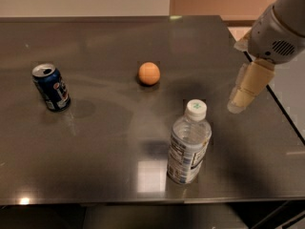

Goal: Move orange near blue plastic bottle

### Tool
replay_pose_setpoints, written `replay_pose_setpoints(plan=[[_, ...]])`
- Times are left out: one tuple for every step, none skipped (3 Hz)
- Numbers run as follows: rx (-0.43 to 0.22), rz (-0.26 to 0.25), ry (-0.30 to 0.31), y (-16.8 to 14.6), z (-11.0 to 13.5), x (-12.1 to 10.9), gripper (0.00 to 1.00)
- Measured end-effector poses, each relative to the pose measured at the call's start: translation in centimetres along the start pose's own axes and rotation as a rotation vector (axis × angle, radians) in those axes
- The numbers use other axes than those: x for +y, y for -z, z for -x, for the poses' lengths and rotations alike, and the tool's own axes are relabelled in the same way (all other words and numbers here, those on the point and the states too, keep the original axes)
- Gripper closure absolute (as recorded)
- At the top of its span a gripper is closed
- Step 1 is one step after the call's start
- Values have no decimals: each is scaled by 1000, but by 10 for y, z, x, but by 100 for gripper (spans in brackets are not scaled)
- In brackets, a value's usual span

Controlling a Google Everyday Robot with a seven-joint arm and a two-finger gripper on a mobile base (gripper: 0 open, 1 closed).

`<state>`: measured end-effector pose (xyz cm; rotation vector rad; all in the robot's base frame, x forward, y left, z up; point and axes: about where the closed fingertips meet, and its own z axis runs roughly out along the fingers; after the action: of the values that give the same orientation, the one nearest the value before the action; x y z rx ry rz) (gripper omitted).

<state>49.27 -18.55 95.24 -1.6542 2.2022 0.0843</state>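
A dark, glossy metal surface (95, 166) fills most of what I can see, with light glinting off it near the front edge; from the upper right corner the robot's pale grey arm (279, 30) reaches in over the right side of it; the blue plastic bottle (188, 147) stands upright toward the front, right of the middle, clear-walled with a blue-white label and a white cap bearing a green mark; the gripper (237, 104), beige, hangs off the end of the arm and points down and to the left, near the bottle's cap on its right side but apart from it, and I cannot tell whether it is wide or closed; a dark blue soda can (51, 87) stands well off at the left, its top opened; the orange (149, 73) sits near the middle of the surface, behind and left of the bottle, apart from it and well away from the gripper.
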Motion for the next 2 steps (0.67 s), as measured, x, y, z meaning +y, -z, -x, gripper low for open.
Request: replay_pose_setpoints(plan=[[-28,3,-7,-20,13,-13,0],[-58,5,-31,-40,30,-33,0]])
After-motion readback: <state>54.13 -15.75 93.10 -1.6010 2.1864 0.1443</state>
